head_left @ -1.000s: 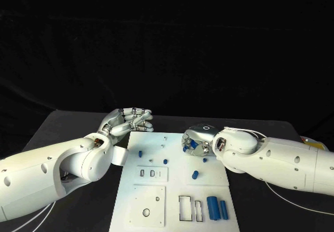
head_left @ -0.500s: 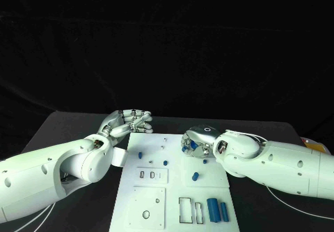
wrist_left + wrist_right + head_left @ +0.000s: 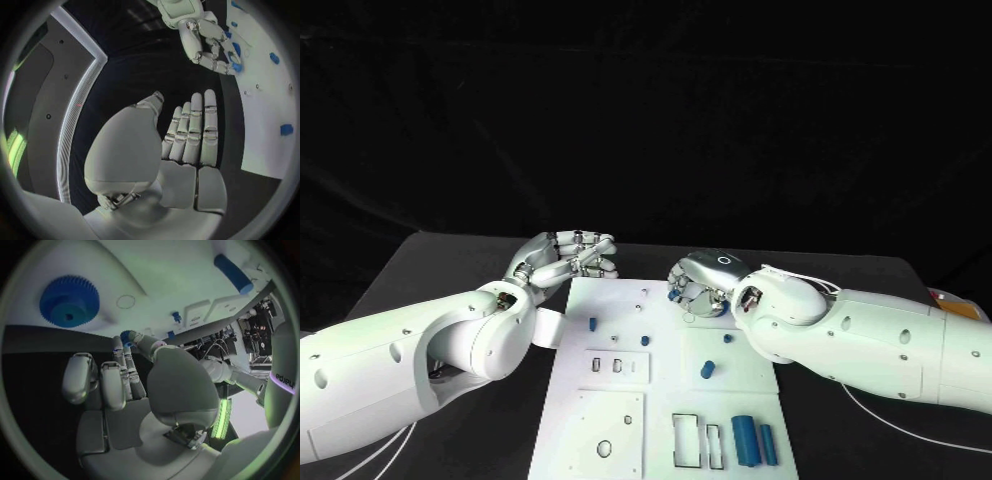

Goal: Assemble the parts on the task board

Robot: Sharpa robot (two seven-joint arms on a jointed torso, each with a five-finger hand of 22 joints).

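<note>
Gear work comes next, as I read it. My right robot hand (image 3: 700, 287) hovers over the task board (image 3: 668, 400) near its far right corner, and it pinches a small blue part (image 3: 127, 334) between its fingertips (image 3: 119, 347); the left wrist view confirms the blue piece (image 3: 236, 66) held at that hand's tips. In the right wrist view a toothed blue gear (image 3: 69, 301) sits on the white plate just beyond the held part, with a small blue peg (image 3: 177, 316) standing a little further along and a blue cylinder (image 3: 232, 273) lying near the plate's other side. The relation I care about: the gear lies ahead of the right fingertips, close, so I judge the short reach belongs to the right arm. I cannot tell the held part's long axis; it is too small and half hidden.

My left robot hand (image 3: 570, 255) hangs over the desk (image 3: 430, 262) just off the board's far left corner, holding nothing, its fingers lying straight and close together. It is further from the gear. Two blue cylinders (image 3: 753, 440) lie side by side near the board's near right corner, long axes along the board's length.
</note>
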